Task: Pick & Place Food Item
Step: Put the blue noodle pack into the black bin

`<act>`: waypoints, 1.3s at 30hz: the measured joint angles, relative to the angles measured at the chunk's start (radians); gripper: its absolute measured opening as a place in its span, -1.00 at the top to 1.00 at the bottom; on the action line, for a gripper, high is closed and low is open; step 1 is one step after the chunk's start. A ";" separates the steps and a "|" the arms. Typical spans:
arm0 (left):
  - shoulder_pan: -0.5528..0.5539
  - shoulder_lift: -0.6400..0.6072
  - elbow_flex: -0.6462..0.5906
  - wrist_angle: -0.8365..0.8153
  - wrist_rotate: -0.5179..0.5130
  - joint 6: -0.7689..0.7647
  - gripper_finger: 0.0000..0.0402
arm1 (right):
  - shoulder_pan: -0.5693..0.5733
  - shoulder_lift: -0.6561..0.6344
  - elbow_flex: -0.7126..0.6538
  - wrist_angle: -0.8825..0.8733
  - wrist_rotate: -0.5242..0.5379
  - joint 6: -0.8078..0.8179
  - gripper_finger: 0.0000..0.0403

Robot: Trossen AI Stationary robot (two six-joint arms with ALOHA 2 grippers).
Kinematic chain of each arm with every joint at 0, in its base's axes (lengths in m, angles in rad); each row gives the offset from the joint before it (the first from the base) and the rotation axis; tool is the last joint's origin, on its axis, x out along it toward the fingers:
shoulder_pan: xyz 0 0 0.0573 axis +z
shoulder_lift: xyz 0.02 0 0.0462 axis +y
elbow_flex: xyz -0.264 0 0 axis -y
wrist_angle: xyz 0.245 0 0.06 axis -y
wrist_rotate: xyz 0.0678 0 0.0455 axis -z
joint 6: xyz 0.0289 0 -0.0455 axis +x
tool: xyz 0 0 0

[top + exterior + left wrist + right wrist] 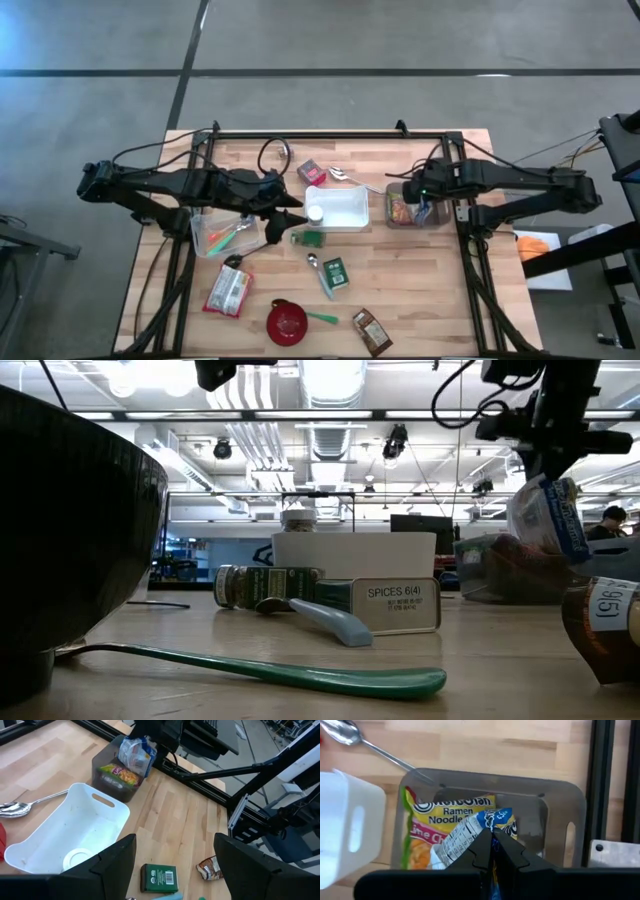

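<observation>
Two arms are over the table. The right gripper point(492, 851) has its fingers pressed together on the top edge of a blue-and-white food packet point(470, 832), pinching it. The packet hangs from the fingers directly above the grey bin point(560, 800) at the right of the table, its lower part at or inside the bin's mouth; whether it touches the contents cannot be told. A ramen pack point(445, 815) lies in the bin under it. In the low view the packet point(548, 510) dangles clear of the tabletop, with the bin point(500, 570) behind it.

The left gripper point(172, 865) hovers with its fingers spread wide, holding nothing. It is near the middle of the table, just left of the white tray point(80, 827), above the spice jar point(308, 238) and near a green box point(159, 877). A metal spoon point(25, 806) lies by the tray's far side, its handle reaching towards the grey bin.

Nearer the front edge lie a red bowl point(287, 322), a green spoon point(260, 668) and a brown packet point(371, 332).
</observation>
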 joint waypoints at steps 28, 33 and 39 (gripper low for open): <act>0.006 0.000 0.000 -0.011 0.000 -0.023 -0.34 | -0.088 0.076 0.027 0.054 0.003 -0.255 0.96; 0.006 0.000 0.000 -0.018 0.000 -0.026 -0.34 | -0.088 0.076 0.025 0.012 -0.005 -0.242 0.96; 0.006 0.000 0.000 -0.017 0.000 -0.026 -0.34 | -0.088 0.092 0.024 0.050 -0.013 -0.239 0.96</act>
